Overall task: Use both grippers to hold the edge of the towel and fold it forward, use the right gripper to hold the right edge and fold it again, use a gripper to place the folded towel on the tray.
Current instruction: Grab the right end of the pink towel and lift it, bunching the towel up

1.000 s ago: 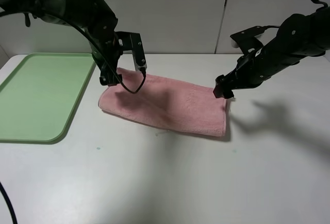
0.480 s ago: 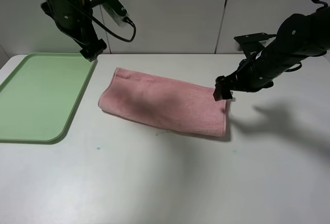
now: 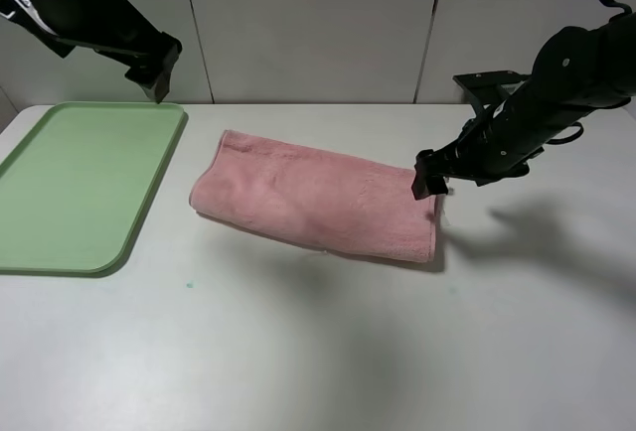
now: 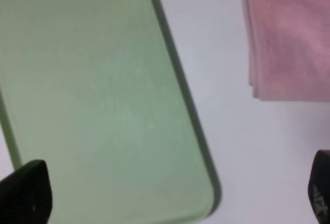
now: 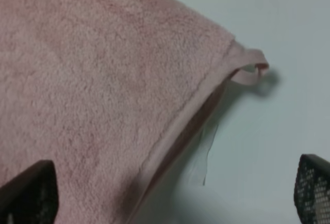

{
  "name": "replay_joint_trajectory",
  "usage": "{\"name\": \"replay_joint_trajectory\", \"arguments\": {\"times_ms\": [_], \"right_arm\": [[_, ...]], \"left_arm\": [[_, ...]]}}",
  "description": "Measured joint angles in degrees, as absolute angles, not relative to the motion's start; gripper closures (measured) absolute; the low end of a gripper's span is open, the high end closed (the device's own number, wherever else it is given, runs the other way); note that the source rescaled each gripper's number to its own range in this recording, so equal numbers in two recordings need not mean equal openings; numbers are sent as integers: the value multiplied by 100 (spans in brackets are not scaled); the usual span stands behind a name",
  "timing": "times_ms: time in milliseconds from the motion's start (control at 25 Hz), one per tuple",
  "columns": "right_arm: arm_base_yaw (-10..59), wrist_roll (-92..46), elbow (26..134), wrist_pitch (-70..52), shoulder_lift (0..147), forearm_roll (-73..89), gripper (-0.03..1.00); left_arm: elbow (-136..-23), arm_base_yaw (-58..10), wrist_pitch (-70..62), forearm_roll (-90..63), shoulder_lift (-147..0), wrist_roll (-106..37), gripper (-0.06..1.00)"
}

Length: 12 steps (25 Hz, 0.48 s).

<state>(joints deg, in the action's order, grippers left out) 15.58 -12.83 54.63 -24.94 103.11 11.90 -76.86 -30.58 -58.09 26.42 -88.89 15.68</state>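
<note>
towel [image 3: 313, 198]: pink terry cloth, fluffy pile, matt
hem [image 5: 193, 109]: flat stitched band, smoother than pile
tray [image 3: 79, 183]: pale-green plastic, smooth, slight sheen
table [image 3: 318, 352]: white, smooth, matt
right gripper [image 3: 429, 175]: black, matt; pads [image 5: 315, 189] w/ mesh-like texture

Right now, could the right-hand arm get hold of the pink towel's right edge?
Probably yes. Its fingers stand open close over the towel at its right edge, and nothing seems to lie between them.
</note>
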Motion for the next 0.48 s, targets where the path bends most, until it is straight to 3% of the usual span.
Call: {"name": "replay_joint_trajectory", "arguments": {"times_ms": [480], "right_arm": [[1558, -940, 5463, -2537, 10311, 1190, -3]], "left_arm": [[-5832, -3391, -4922, 2960, -6912, 2676, -5]]}}
